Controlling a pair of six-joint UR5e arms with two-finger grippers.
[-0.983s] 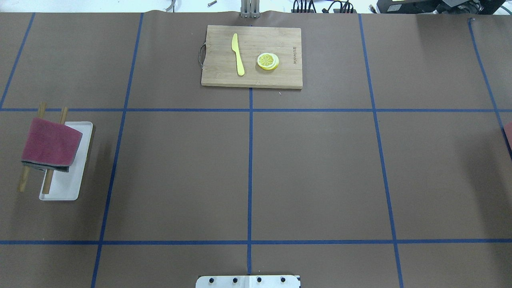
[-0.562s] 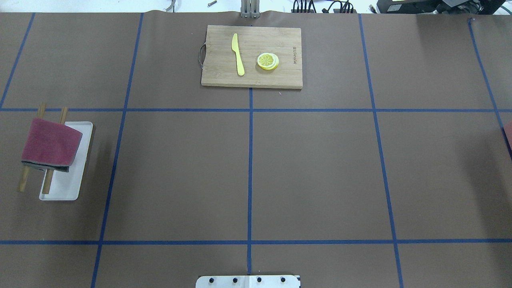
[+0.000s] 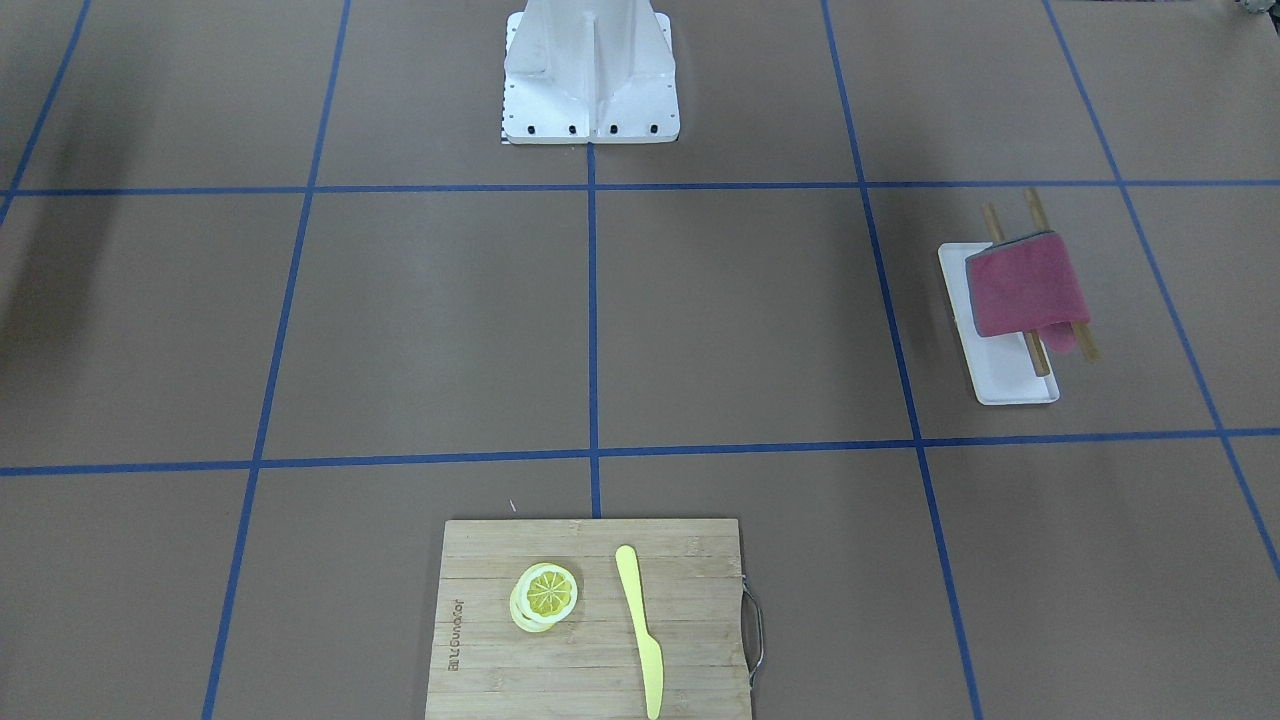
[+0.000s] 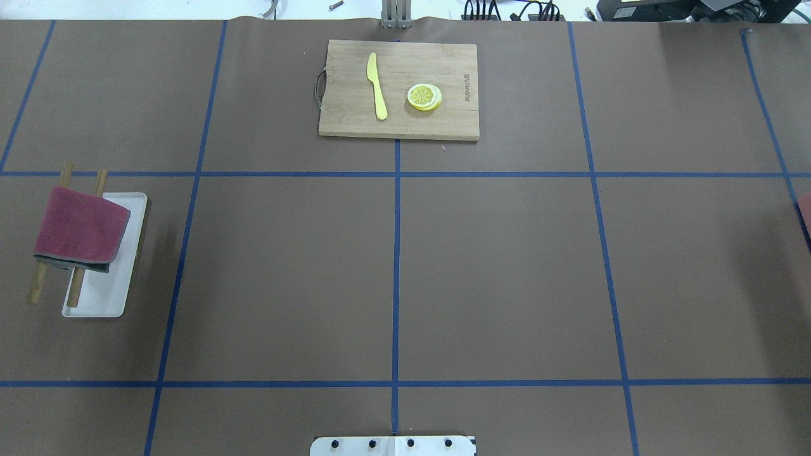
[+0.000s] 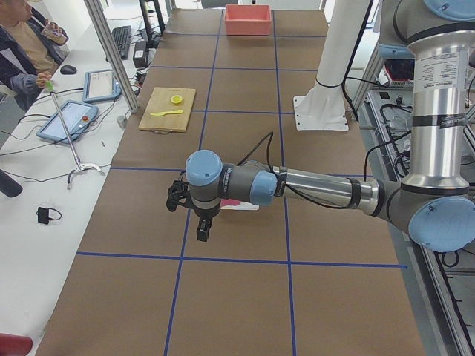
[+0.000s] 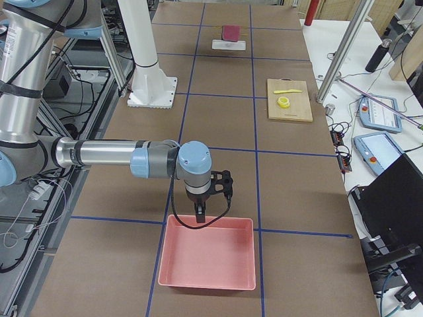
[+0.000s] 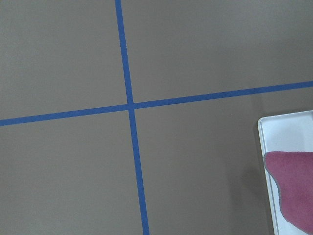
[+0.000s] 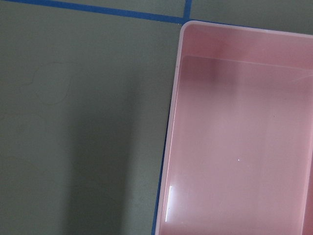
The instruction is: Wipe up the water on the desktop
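The brown desktop (image 4: 507, 272) with blue tape lines shows no clear puddle. A tiny pale speck (image 4: 443, 148) lies just in front of the cutting board. A dark red cloth (image 4: 79, 228) hangs over a two-rod wooden rack above a white tray (image 4: 101, 297) at the table's left; it also shows in the left wrist view (image 7: 293, 191). My left gripper (image 5: 202, 233) points down near that tray, seen only from the left side, so I cannot tell its state. My right gripper (image 6: 200, 214) hangs over the pink bin's edge, and I cannot tell its state either.
A bamboo cutting board (image 4: 342, 114) with a yellow knife (image 4: 377, 85) and lemon slices (image 4: 424, 97) lies at the far middle. A pink bin (image 6: 207, 253) sits at the table's right end. The robot base (image 3: 590, 75) stands at the near edge. An operator sits beside the table (image 5: 22, 44).
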